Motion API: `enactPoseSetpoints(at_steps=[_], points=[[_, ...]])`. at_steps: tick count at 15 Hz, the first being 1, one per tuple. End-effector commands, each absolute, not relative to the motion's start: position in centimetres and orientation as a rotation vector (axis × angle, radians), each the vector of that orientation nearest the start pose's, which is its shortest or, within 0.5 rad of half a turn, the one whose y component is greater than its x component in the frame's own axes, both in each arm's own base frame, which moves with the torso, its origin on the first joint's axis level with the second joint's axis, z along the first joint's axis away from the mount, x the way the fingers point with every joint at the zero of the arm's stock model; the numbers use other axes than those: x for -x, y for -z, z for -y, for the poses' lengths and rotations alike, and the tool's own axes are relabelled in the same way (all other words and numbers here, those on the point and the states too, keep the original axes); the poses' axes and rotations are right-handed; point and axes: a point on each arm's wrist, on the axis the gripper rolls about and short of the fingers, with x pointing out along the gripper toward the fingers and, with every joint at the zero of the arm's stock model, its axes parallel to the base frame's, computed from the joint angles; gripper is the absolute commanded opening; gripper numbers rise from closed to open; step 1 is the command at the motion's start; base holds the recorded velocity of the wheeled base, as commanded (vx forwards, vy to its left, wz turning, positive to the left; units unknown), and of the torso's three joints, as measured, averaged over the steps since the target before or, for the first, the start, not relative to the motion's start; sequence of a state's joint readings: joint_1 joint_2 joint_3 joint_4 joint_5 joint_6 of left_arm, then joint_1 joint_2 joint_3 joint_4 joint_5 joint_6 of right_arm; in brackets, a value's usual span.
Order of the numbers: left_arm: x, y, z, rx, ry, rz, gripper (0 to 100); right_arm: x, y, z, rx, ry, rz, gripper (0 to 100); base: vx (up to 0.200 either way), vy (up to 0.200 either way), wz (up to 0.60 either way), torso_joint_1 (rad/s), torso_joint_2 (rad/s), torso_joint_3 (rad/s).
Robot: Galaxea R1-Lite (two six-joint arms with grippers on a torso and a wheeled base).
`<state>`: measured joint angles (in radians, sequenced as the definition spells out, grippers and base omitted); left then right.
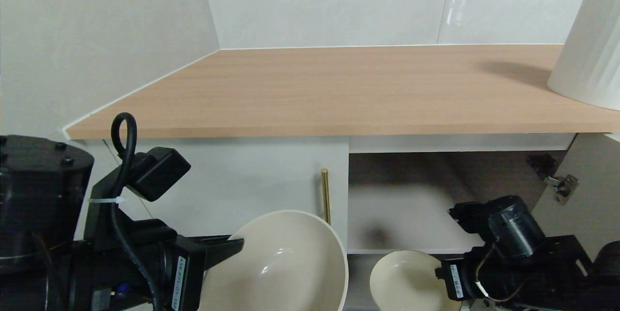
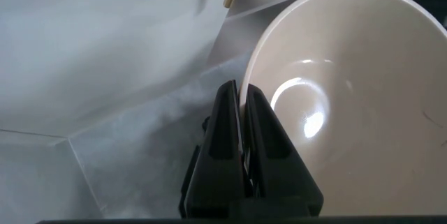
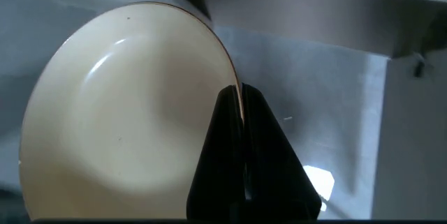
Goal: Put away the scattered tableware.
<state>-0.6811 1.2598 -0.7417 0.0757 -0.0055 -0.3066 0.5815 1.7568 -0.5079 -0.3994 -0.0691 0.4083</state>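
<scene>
A large cream bowl (image 1: 290, 262) hangs low in front of the closed cabinet door, its rim pinched in my left gripper (image 1: 237, 244). The left wrist view has the same bowl (image 2: 349, 105) with the gripper (image 2: 242, 95) shut on its edge. A smaller cream bowl (image 1: 407, 282) is held lower right, before the open cabinet compartment (image 1: 411, 204), by my right gripper (image 1: 443, 272). From the right wrist this bowl (image 3: 126, 105) is tilted on edge, and the gripper (image 3: 241, 98) is shut on its rim.
A wooden countertop (image 1: 348, 88) runs across above the cabinet, with a white ribbed lamp shade (image 1: 588, 44) at its right end. The left door carries a brass handle (image 1: 325, 194). The right door (image 1: 576, 194) stands swung open on its hinge.
</scene>
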Motion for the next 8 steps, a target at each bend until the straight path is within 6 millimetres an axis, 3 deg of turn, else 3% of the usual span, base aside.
enactPoseSetpoints(at_steps=[1,4,5,8], points=[[-14.3,-20.6,11.6,0.084,0.568,-0.671,0,-23.0,-2.7,-13.6,-0.076,-0.246,-0.982,0,0.000,0.000,0.00,0.000,0.00,0.000],[-14.3,-20.7,11.6,0.084,0.568,-0.669,0,-25.2,-0.1,-14.0,-0.096,-0.202,-0.893,0,0.000,0.000,0.00,0.000,0.00,0.000],[-14.3,-20.7,11.6,0.084,0.568,-0.669,0,-25.2,-0.1,-14.0,-0.096,-0.202,-0.893,0,0.000,0.000,0.00,0.000,0.00,0.000],[-14.2,-20.7,11.5,0.085,0.569,-0.668,0,-28.3,0.7,-13.1,-0.131,-0.155,-0.774,0,0.000,0.000,0.00,0.000,0.00,0.000]])
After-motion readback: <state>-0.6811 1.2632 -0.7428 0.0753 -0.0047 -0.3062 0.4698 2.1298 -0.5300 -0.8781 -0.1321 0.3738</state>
